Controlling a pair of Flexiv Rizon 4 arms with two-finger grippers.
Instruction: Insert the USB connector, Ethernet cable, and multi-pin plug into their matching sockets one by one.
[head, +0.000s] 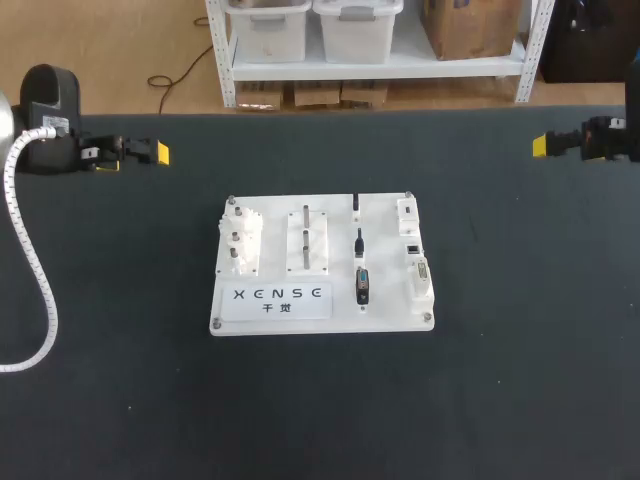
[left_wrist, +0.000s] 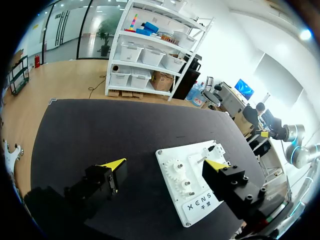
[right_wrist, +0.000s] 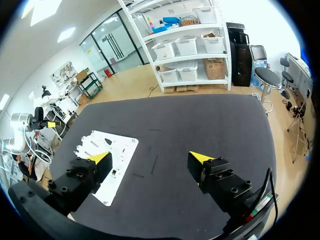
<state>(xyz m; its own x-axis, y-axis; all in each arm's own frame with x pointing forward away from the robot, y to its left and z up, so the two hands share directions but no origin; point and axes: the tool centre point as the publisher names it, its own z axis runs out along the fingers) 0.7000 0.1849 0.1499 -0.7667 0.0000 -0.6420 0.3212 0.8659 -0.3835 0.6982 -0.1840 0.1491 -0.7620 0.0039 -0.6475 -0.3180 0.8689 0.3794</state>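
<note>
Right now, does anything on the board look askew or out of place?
Nothing stands out: board flat on the table, three plugs in a column beside the sockets, left gripper and right gripper clear.

L tool (left_wrist: 166, 163) spread; board (left_wrist: 186, 212) ahead

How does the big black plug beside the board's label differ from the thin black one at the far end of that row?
The big plug is wide and blocky; the thin connector is a narrow stick. The big plug lies at the near end of the white board; the thin connector lies at its far edge. Both are black and lie lengthwise.
</note>
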